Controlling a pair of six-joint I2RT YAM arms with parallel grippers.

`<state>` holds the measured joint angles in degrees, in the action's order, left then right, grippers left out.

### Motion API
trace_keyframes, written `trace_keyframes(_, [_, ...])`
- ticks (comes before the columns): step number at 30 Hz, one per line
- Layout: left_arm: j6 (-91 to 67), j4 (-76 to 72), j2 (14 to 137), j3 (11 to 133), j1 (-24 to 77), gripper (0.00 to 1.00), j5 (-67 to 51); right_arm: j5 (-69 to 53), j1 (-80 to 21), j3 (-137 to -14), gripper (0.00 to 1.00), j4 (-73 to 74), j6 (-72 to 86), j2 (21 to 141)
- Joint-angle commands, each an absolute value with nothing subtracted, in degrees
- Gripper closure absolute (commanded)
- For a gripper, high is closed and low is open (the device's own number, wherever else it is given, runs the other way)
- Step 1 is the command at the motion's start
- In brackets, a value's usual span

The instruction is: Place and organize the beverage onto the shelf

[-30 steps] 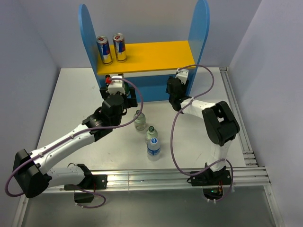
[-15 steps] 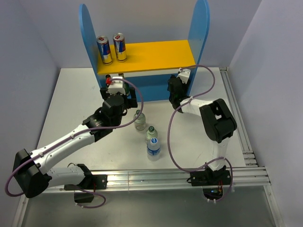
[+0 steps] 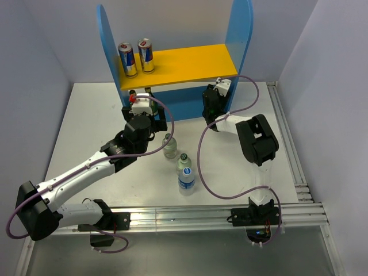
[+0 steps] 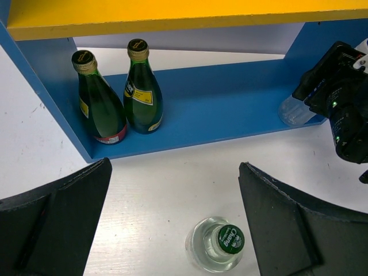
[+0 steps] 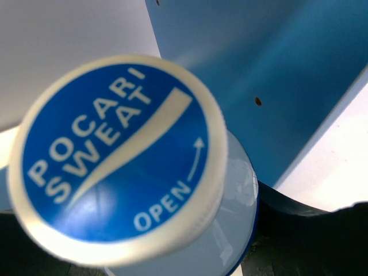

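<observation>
Right gripper (image 3: 211, 98), clenched on a water bottle (image 5: 118, 155), has edged forward to the shelf (image 4: 230, 112) just ahead, so placement looks near.

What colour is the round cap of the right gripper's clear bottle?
Clear bottle, round cap: blue, white lettering, white rim; best in right wrist view.

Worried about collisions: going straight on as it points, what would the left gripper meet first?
Likely the green-capped bottle ahead of the open left gripper; the shelf lies beyond. Depth is unclear.
</observation>
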<state>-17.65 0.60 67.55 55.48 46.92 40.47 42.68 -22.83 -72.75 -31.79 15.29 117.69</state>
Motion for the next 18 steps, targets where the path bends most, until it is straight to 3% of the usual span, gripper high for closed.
trace_keyframes(1, [-16.8,-2.0,67.6,54.8,47.2,0.01,41.6,45.9,-22.5,-74.8,1.00,-46.2,14.0,116.7])
trace_keyframes(6, [-16.9,-1.9,68.1,54.9,47.3,0.01,41.5,47.1,-22.5,-78.4,1.00,-45.1,14.0,119.4])
trace_keyframes(7, [-16.8,-2.0,68.1,54.9,47.2,0.01,41.6,46.2,-22.5,-79.3,0.93,-43.7,14.3,119.9])
trace_keyframes(8, [-16.8,-1.9,68.2,54.9,47.2,0.01,41.6,46.2,-22.4,-80.2,0.83,-40.5,14.5,120.1])
trace_keyframes(9, [-16.8,-1.9,68.1,55.0,47.2,0.01,41.6,45.6,-22.4,-81.9,0.67,-38.6,14.8,120.4])
trace_keyframes(10, [-16.8,-1.8,68.1,55.0,47.2,0.01,41.6,44.7,-22.4,-82.3,0.26,-37.4,15.5,120.5])
trace_keyframes(12, [-16.8,-1.8,68.1,54.8,47.2,0.01,41.7,43.7,-22.4,-83.0,0.00,-35.5,15.7,120.6])
trace_keyframes(18, [-17.0,-1.8,68.0,54.7,47.2,0.01,41.5,42.0,-22.4,-81.3,0.00,-34.5,15.7,119.0])
